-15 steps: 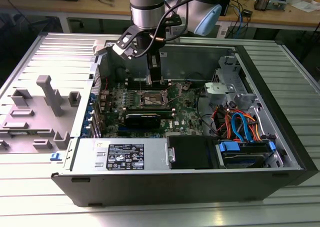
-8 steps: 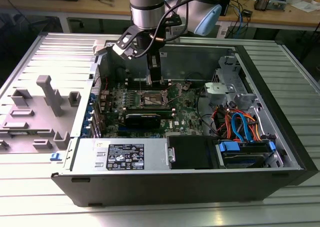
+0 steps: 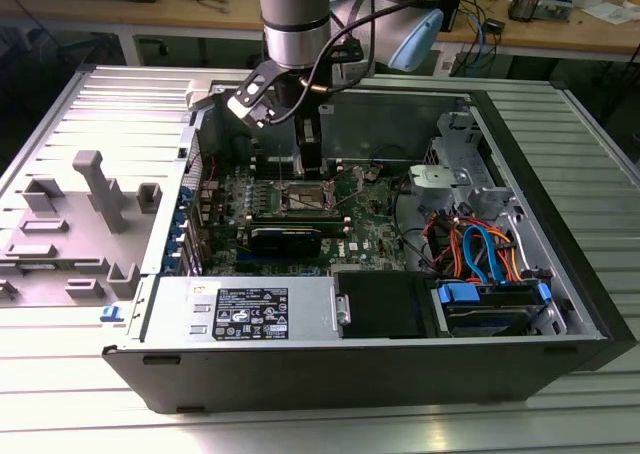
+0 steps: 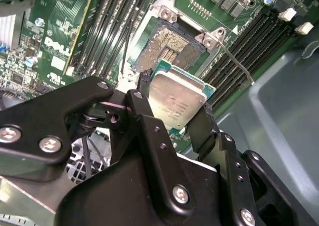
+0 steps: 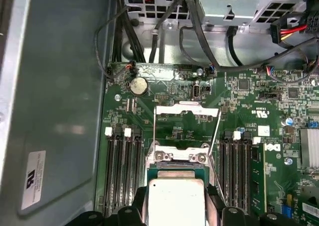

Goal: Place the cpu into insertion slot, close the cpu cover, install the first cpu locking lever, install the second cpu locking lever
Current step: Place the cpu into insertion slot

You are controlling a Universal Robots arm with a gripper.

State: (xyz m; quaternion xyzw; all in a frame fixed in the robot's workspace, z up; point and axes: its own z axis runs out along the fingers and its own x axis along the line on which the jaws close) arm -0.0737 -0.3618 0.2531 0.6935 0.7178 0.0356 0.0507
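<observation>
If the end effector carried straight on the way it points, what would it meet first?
Probably the open insertion slot, just ahead of the cpu the end effector grips; depth unclear.

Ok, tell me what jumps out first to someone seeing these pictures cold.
The gripper clamps the cpu by two edges, holding it near the open, empty insertion slot in the second wrist view. In the exterior view, the arm reaches down into an open computer case lying on its side.
</observation>
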